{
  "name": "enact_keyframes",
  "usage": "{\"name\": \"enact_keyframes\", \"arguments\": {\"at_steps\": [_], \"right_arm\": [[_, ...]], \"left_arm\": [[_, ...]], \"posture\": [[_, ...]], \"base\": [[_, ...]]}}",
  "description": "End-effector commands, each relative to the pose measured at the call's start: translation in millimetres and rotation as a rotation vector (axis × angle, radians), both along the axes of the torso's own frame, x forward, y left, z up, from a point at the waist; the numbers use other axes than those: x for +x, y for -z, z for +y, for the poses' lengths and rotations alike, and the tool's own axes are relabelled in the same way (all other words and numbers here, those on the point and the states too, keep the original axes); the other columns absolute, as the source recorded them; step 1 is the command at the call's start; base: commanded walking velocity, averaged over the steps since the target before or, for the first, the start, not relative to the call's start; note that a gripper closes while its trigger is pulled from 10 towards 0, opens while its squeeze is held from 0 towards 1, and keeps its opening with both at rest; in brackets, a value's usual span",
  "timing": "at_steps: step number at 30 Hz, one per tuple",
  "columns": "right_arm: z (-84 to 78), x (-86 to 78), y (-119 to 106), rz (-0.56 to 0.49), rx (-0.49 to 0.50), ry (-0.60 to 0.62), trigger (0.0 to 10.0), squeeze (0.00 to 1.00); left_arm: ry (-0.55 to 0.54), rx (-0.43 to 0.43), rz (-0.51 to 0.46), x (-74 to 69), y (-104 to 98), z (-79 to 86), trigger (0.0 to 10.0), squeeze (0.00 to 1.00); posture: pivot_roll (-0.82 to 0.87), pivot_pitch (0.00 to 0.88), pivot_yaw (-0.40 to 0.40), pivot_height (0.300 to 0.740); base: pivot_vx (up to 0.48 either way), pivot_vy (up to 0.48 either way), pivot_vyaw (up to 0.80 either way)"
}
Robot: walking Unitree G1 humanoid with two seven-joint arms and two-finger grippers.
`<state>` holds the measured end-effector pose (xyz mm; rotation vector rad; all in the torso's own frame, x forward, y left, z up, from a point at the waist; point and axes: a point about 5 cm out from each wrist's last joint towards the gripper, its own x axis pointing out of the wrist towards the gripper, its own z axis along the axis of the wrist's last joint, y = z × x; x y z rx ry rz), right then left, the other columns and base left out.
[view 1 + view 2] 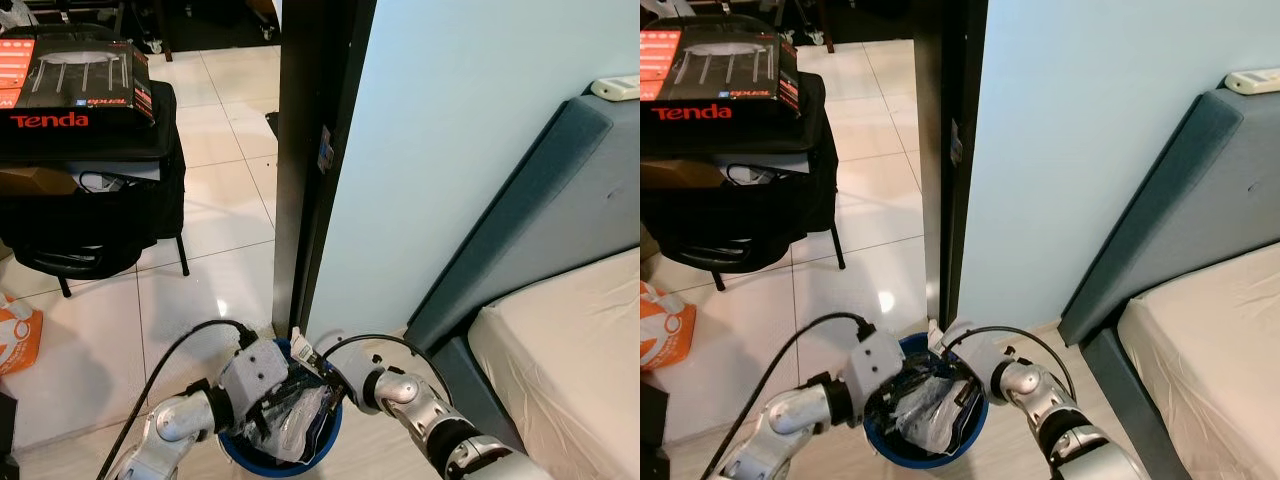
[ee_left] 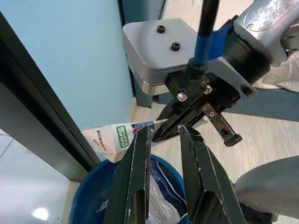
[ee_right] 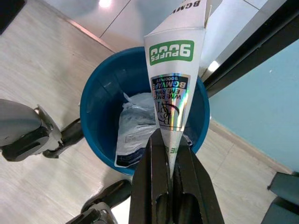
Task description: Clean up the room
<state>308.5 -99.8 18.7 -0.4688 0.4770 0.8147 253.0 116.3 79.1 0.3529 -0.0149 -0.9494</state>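
Note:
A round blue bin [image 1: 331, 430] stands on the floor by the foot of the black door frame, with clear plastic wrappers [image 3: 135, 130] lying inside. My right gripper [image 3: 169, 148] is shut on a white paper packet [image 3: 176, 65] with a green "9000 PUFFS" label and a shiny sticker, held over the bin's opening. In the head views that packet [image 1: 302, 349] sticks up at the bin's far rim. My left gripper [image 2: 166, 133] hangs over the bin's left side, open with nothing between its fingers, pointing at the right gripper and the packet [image 2: 119, 136].
The black door frame [image 1: 310, 150] and pale blue wall [image 1: 470, 130] rise right behind the bin. A bed [image 1: 575, 340] with a grey headboard [image 1: 560, 200] lies to the right. A black chair [image 1: 90, 200] carrying a Tenda box [image 1: 75, 75] stands at the far left, with an orange bag [image 1: 15, 340] nearer.

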Motion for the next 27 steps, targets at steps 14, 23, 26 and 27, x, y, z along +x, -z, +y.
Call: {"name": "enact_keyframes", "arguments": {"at_steps": [14, 23, 26, 27], "right_arm": [[-1.4, -8.4, 9, 0.046, -0.025, -0.044, 10.0, 0.00], [1.9, -10.3, 9, 0.068, -0.015, -0.085, 10.0, 0.00], [2.8, -11.5, 10, 0.077, -0.013, -0.099, 10.0, 0.16], [3.0, -12.0, 10, 0.082, -0.013, -0.104, 10.0, 0.77]], "left_arm": [[0.135, 0.224, 0.124, -19.2, 24, 8.0, 10.0, 0.00], [0.140, 0.247, 0.127, -18.1, 23, 9.4, 10.0, 0.00], [0.144, 0.251, 0.127, -18.1, 23, 8.8, 10.0, 0.00], [0.144, 0.251, 0.127, -18.1, 23, 8.5, 10.0, 0.00]], "posture": [[0.13, 0.217, -0.097, 0.740], [0.13, 0.216, -0.095, 0.740], [0.13, 0.216, -0.095, 0.740], [0.13, 0.214, -0.095, 0.740]], "base": [[0.000, 0.000, 0.00], [0.000, 0.000, 0.00], [0.000, 0.000, 0.00], [0.000, 0.000, 0.00]]}}
